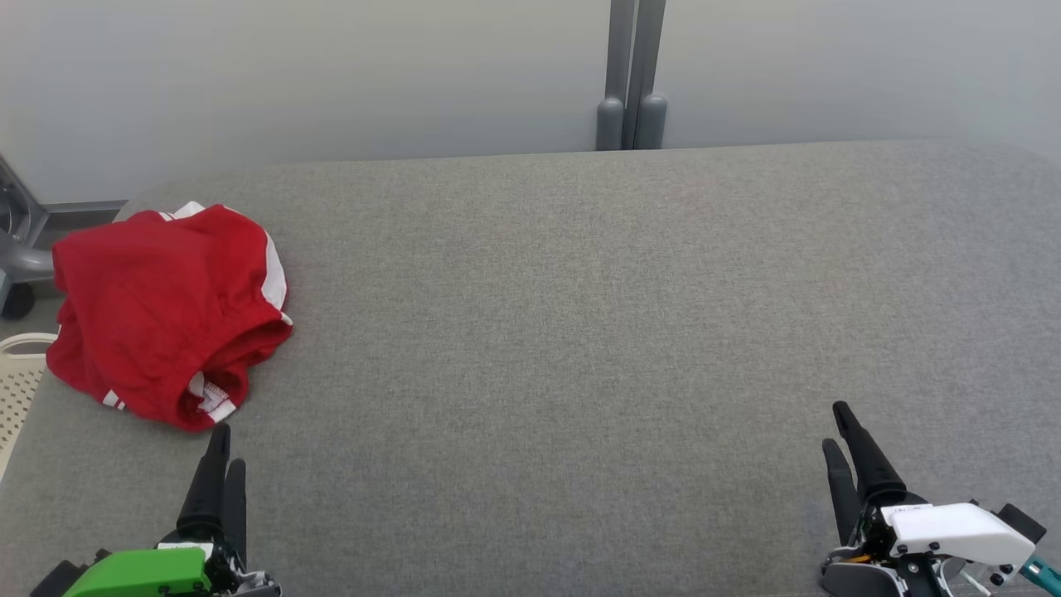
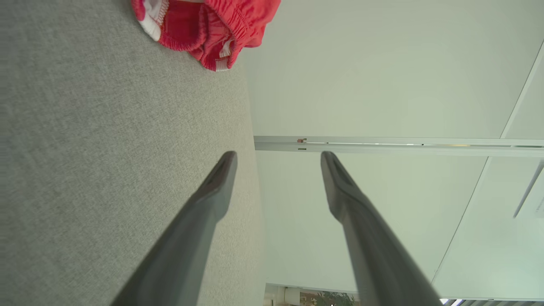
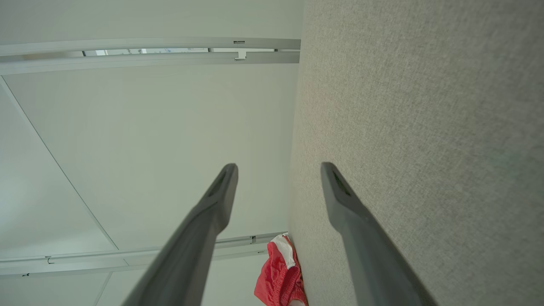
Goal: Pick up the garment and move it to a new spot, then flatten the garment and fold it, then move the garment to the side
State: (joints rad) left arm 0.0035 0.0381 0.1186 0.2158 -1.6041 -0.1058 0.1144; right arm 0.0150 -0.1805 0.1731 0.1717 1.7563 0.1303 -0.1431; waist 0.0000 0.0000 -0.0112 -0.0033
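Observation:
The garment (image 1: pixel 157 307) is a pair of red shorts with white side stripes, lying crumpled at the far left of the grey table (image 1: pixel 580 332). My left gripper (image 1: pixel 228 446) sits near the front edge just below the garment, close to its waistband but apart from it. In the left wrist view its fingers (image 2: pixel 221 178) stand apart around nothing, with the garment (image 2: pixel 212 25) ahead. My right gripper (image 1: pixel 835 424) rests at the front right, far from the garment. The right wrist view shows its fingers (image 3: pixel 221 191) spread and empty, with the garment (image 3: pixel 278 276) small in the distance.
A white perforated basket (image 1: pixel 16 381) pokes in beside the table's left edge. Behind it stands a grey chair base (image 1: pixel 16 274) with a wheel. A grey post (image 1: pixel 632 99) rises against the pale wall behind the table's far edge.

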